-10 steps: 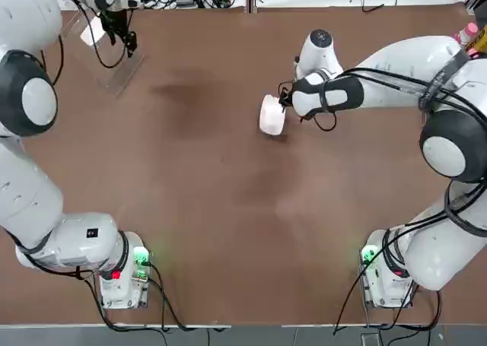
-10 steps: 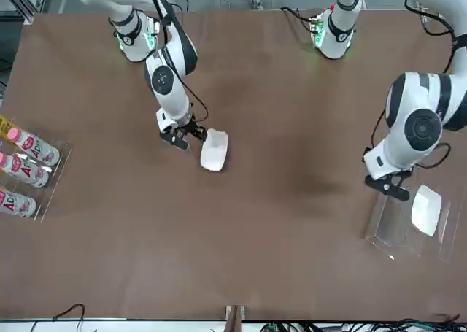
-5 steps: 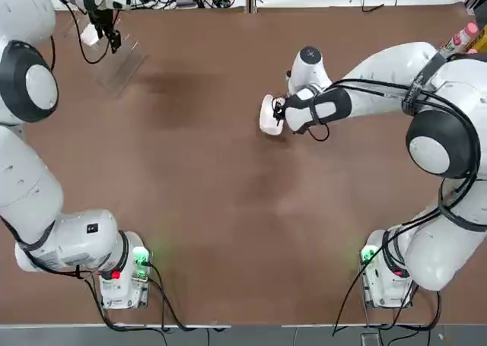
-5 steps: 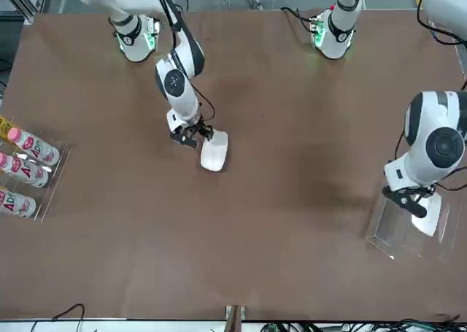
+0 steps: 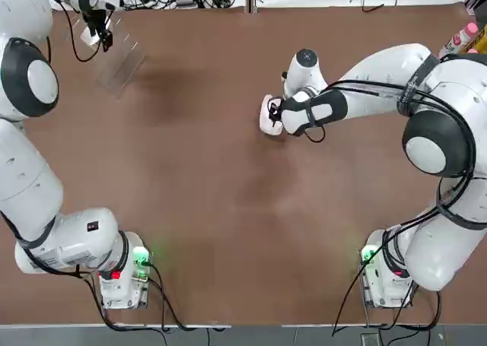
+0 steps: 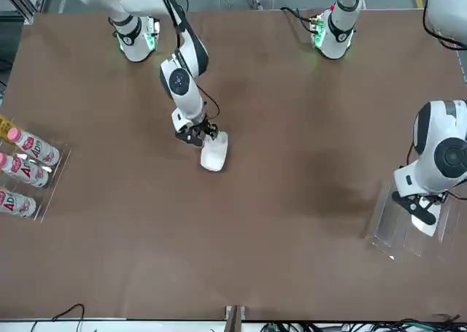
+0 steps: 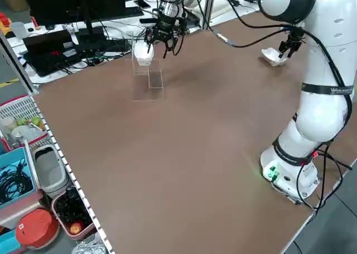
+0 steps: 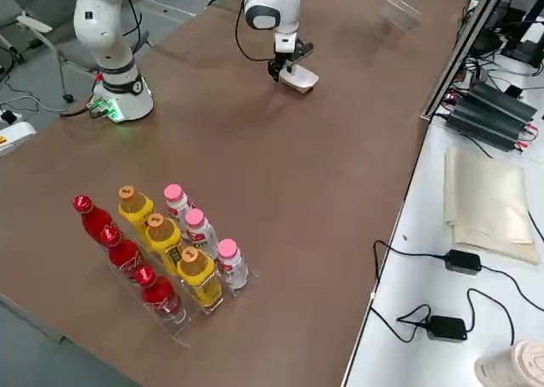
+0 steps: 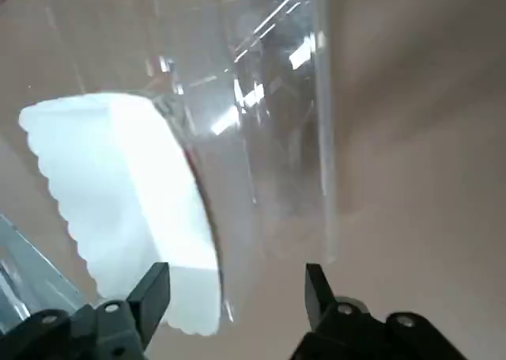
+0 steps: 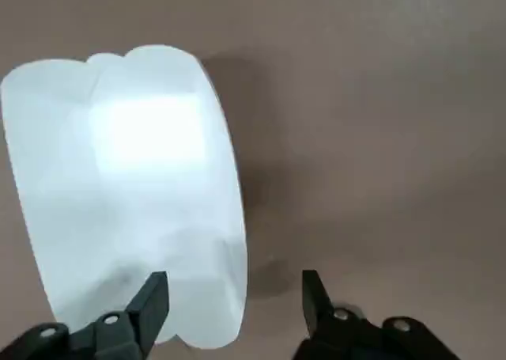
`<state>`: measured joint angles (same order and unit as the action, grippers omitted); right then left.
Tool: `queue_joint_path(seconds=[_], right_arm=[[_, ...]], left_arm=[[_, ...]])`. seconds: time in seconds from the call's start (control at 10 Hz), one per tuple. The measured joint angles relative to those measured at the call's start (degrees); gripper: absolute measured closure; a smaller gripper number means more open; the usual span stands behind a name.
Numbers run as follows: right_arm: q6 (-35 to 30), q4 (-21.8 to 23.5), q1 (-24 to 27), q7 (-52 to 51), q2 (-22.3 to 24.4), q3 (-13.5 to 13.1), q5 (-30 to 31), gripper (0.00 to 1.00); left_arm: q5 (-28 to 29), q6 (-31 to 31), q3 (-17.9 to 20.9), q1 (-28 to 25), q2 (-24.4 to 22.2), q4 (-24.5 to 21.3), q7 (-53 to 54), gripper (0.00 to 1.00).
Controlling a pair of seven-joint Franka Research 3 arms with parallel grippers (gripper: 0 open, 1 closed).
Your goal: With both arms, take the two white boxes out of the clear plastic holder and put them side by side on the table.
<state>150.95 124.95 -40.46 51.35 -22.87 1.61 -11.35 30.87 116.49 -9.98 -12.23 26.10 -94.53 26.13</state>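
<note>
Fingers (image 10: 156, 297) of the right gripper (image 10: 229, 293) stand apart in the right wrist view, with one white box (image 10: 130, 194) lying on the bare table (image 10: 379, 115) just beyond them, more before one finger than in the gap; nothing is gripped.

In the left wrist view the left gripper (image 9: 233, 285) also has its fingers (image 9: 154, 289) spread and holding nothing. The second white box (image 9: 126, 217) sits in the clear plastic holder (image 9: 316, 138), ahead of one finger, while a clear divider runs down through the gap.

From the top view, the right gripper (image 5: 275, 114) hangs right at the box near mid-table (image 5: 266, 115), and the left gripper (image 5: 97, 36) is over the holder (image 5: 122, 57) at the far left corner.

The front view agrees: one box (image 6: 214, 153) is out on the table beside the right fingers, the other (image 6: 429, 219) is under the left gripper (image 6: 416, 206) inside the holder (image 6: 394, 233).

So, as I judge it, half is done: one box is out, the other must still be lifted and set beside it.

Against the earlier top and front views, the left gripper has travelled from beside the holder to directly over its box, and the right gripper has closed in on the table box, which has not shifted.
</note>
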Motion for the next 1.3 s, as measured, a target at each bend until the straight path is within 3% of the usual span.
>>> queue_joint_path(seconds=[0.4, 0.6, 0.7, 0.8, 1.0, 1.3], right_arm=[[0.3, -0.7, -0.1, 0.0, -1.9, 0.0, -0.1, 0.41], [0.3, -0.8, 0.0, 0.0, -1.9, 0.0, -0.6, 0.45], [0.4, -0.9, 0.0, 0.0, -1.9, 0.0, -1.9, 0.53], [0.4, -1.2, -0.1, 0.0, -1.9, 0.0, -2.8, 0.59], [0.4, -1.9, -0.1, 0.0, -1.9, 0.0, -3.3, 0.84], [0.4, -2.8, -0.1, 0.2, -1.9, 0.0, -3.5, 0.99]], left_arm=[[2.2, 0.9, -0.1, -0.6, 1.4, 0.1, 0.6, 0.49], [2.2, 0.9, -0.2, -0.6, 1.4, 1.5, 0.7, 0.8], [2.2, 0.6, -0.2, -0.5, 1.4, 2.3, 0.7, 0.95], [2.2, 0.2, -0.3, -0.2, 1.4, 2.8, 0.7, 0.98], [2.2, 0.0, -0.3, -0.1, 1.4, 2.9, 0.7, 0.98], [-0.2, -1.6, -1.9, 0.4, 1.4, 3.6, -5.4, 0.98]])
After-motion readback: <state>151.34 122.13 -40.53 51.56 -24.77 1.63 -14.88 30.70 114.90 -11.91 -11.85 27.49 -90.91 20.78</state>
